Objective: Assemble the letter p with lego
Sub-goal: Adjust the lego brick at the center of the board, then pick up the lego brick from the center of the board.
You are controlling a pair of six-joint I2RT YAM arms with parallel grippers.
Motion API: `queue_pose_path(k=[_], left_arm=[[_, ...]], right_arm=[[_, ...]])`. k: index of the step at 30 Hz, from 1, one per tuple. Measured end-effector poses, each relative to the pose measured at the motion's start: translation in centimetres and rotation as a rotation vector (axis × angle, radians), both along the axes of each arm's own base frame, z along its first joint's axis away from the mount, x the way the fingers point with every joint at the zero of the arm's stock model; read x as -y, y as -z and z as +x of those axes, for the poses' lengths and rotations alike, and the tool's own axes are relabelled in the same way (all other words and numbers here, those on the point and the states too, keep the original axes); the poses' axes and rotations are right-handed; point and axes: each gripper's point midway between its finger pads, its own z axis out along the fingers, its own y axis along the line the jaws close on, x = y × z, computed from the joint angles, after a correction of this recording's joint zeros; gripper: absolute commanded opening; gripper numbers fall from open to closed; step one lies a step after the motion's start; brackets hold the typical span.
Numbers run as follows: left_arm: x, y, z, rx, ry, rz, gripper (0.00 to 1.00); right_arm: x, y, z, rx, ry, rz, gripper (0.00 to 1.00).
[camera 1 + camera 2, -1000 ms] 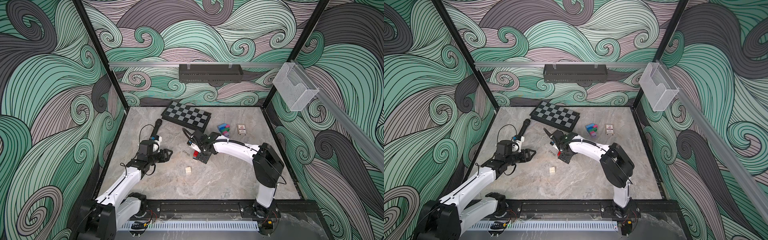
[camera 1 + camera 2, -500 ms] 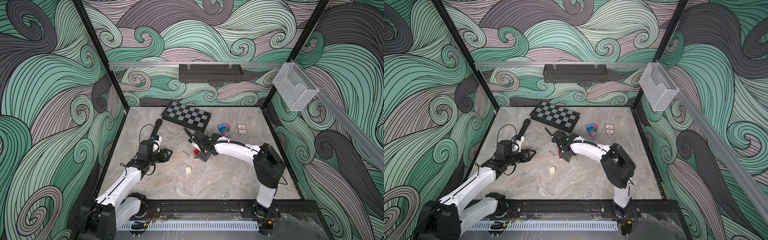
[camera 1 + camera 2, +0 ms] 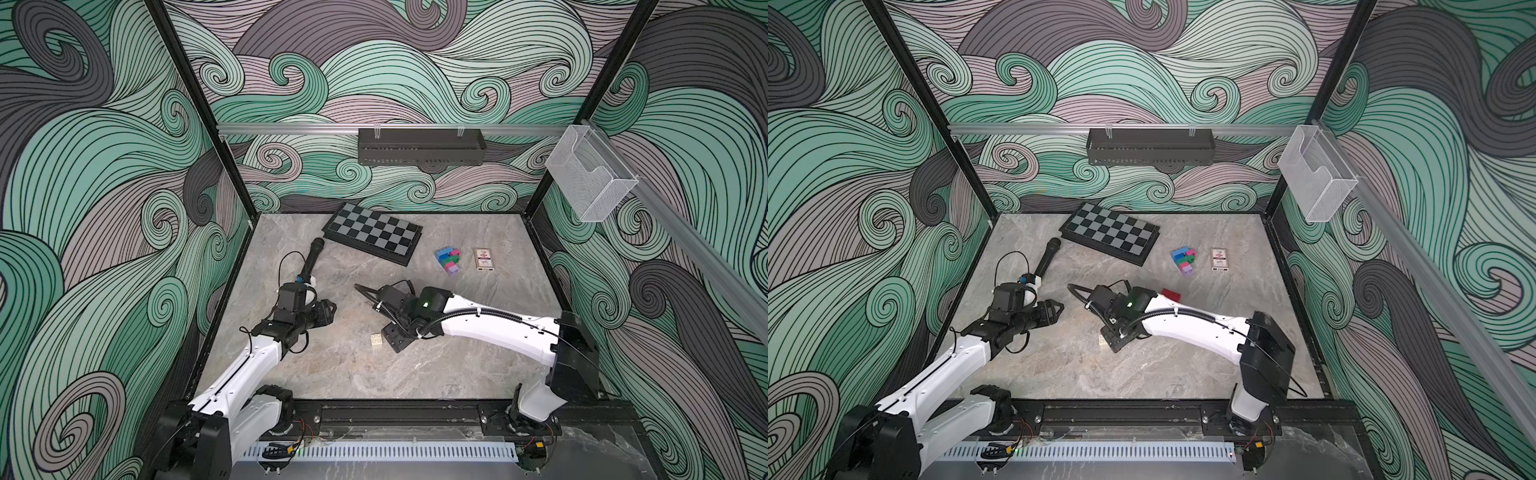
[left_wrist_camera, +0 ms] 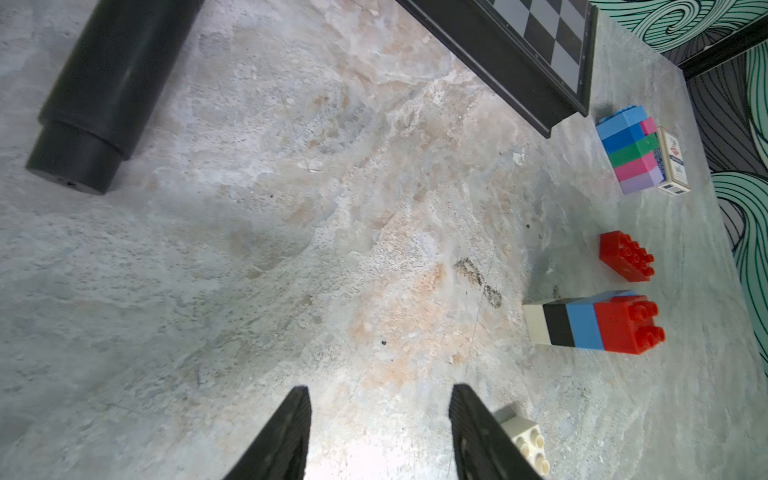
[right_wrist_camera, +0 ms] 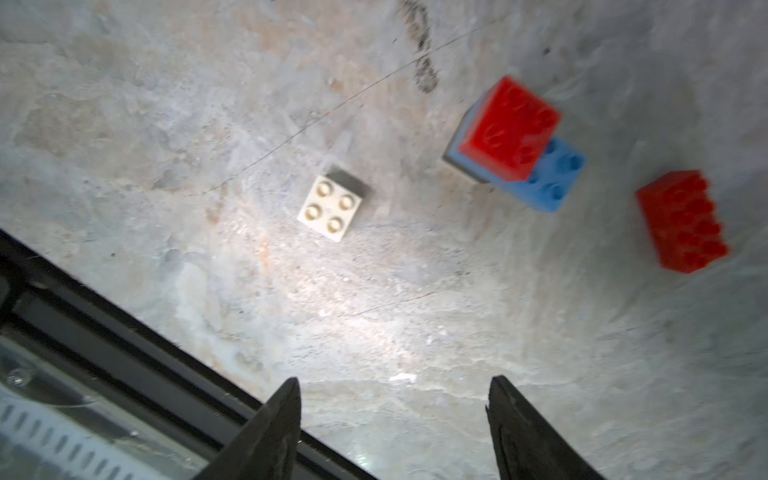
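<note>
Cream plastic, one small square brick (image 5: 332, 208), sits studs-up on the marble table (image 5: 166, 124) ahead of my right gripper (image 5: 395, 380). That gripper's two fingers stand apart with nothing between them. In a top view the same brick (image 3: 376, 339) lies just beside the gripper's tip.

Past it stands a short stack (image 5: 511, 129), red on top and a wider blue piece under it (my left wrist view shows black and cream below those). A loose red brick (image 5: 681, 220) lies near the stack without touching it.

My left gripper (image 4: 379, 388) is likewise spread and empty, low over bare table, near the microphone (image 3: 313, 253). Farther back, a joined cluster (image 3: 449, 261) of blue, green, pink and lilac bricks rests just beside a small card box (image 3: 484, 259). The checkered board (image 3: 372, 232) lies near the back wall.
</note>
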Motion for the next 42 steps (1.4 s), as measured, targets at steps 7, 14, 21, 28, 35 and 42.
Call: queue_pose_path(k=[7, 14, 21, 28, 35, 42], left_arm=[[-1.4, 0.0, -0.5, -0.01, -0.065, 0.043, 0.56], [-1.8, 0.2, -0.7, -0.024, -0.085, 0.058, 0.56], [-1.8, 0.2, -0.8, -0.03, -0.086, 0.06, 0.56], [-1.8, 0.2, -0.8, -0.029, -0.085, 0.06, 0.56], [-1.8, 0.2, -0.8, -0.03, -0.084, 0.059, 0.56], [-1.8, 0.2, -0.8, -0.03, -0.084, 0.058, 0.56]], right_arm=[[-2.6, 4.8, -0.6, -0.12, 0.147, -0.063, 0.68], [-4.1, 7.1, 0.0, -0.145, 0.201, -0.1, 0.67], [-5.2, 7.4, 0.8, -0.134, 0.209, -0.096, 0.62], [-5.6, 8.0, 2.3, -0.093, 0.225, -0.113, 0.53], [-5.2, 8.6, 3.0, -0.081, 0.237, -0.132, 0.49], [-5.2, 8.7, 3.0, -0.08, 0.236, -0.135, 0.45]])
